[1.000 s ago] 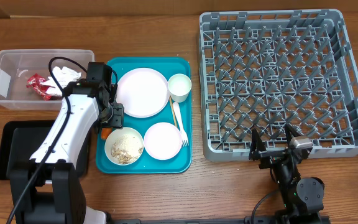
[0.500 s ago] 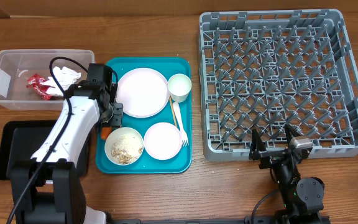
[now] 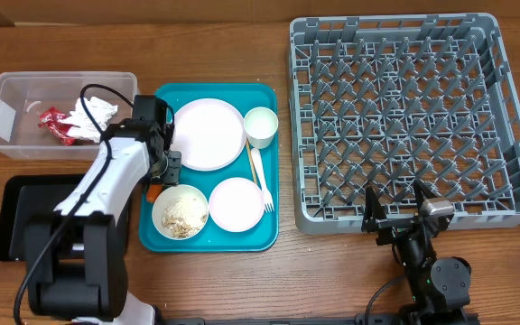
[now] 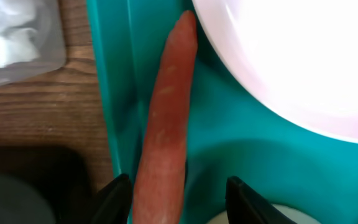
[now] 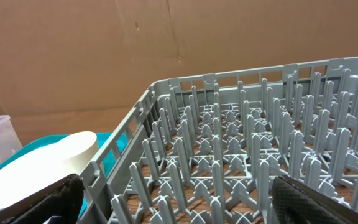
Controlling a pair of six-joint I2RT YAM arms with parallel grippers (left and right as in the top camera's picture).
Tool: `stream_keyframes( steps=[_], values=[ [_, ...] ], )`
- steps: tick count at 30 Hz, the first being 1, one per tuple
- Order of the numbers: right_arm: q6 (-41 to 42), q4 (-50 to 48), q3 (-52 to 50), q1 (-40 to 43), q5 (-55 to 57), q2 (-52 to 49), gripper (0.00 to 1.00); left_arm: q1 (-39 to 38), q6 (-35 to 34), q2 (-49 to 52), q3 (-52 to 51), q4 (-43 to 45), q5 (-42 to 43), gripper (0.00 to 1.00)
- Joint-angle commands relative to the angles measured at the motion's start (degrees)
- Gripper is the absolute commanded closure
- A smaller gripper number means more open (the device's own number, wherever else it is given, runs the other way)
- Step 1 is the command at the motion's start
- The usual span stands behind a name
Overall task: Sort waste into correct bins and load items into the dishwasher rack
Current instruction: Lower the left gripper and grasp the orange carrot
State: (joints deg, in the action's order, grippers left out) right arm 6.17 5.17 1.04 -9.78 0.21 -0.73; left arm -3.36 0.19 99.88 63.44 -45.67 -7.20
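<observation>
Looking down from overhead, we find the left arm [image 3: 106, 185] stretched over the left edge of the teal tray [image 3: 242, 236]. The tray sits on the wooden surface [image 3: 242, 289] between the clear tub [image 3: 7, 90] and the grey rack [image 3: 298, 126].

Through the left wrist camera we see the orange carrot [image 4: 166, 124] lying lengthwise in the teal tray, along its left wall. Its narrow tip is just beside the rim of the large white plate [image 4: 291, 56]. The left jaws stand apart and straddle the thicker end of the carrot. One of the fingertips [image 4: 118, 190] is close against it on the wall side. The other is clear of it with teal showing between, so the jaws are not clamped on it. From above, only a small orange bit of the carrot shows beside the arm.

The clear tub holds a red-and-silver wrapper [image 3: 57, 122] and crumpled white napkins [image 3: 93, 114]. The black tray [image 3: 16, 212] lies in front of the tub, partly under the arm. Sharing the teal tray with the plate are a small white cup [image 3: 261, 125], a white fork [image 3: 262, 181], a bowl of beige crumbs [image 3: 180, 212] and an empty bowl [image 3: 236, 203].

The right jaws are spread wide with nothing between them. They sit near the front wall of the rack, whose upright pegs fill the right wrist view.
</observation>
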Motion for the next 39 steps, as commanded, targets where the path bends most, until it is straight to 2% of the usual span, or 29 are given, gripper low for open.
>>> stream_keyframes(
  steps=[1, 11, 14, 23, 29, 32, 34, 39],
  values=[
    [-0.2, -0.3, -0.6, 0.2, -0.3, 0.5, 0.0, 0.1, 1.2, 2.3, -0.4, 0.4, -0.9, 0.5],
    [-0.2, -0.3, -0.6, 0.2, -0.3, 0.5, 0.0, 0.9, 1.2, 8.5, -0.4, 2.1, -0.9, 0.49],
    [-0.2, -0.3, -0.6, 0.2, -0.3, 0.5, 0.0, 0.9, 1.2, 9.0, -0.4, 2.1, -0.9, 0.51],
    [-0.2, -0.3, -0.6, 0.2, -0.3, 0.5, 0.0, 0.9, 1.2, 9.0, -0.3, 2.1, -0.9, 0.73],
    [-0.2, -0.3, -0.6, 0.2, -0.3, 0.5, 0.0, 0.9, 1.2, 9.0, 0.6, 1.5, -1.0, 0.81],
    [-0.2, -0.3, -0.6, 0.2, -0.3, 0.5, 0.0, 0.9, 1.2, 9.0, 2.2, -0.4, -1.2, 0.88],
    [-0.2, -0.3, -0.6, 0.2, -0.3, 0.5, 0.0, 0.9, 1.2, 9.0, 3.6, -1.7, -1.2, 0.96],
    [-0.2, -0.3, -0.6, 0.2, -0.3, 0.5, 0.0, 0.9, 1.1, 9.0, 7.2, -5.0, -1.2, 0.97]
  ],
)
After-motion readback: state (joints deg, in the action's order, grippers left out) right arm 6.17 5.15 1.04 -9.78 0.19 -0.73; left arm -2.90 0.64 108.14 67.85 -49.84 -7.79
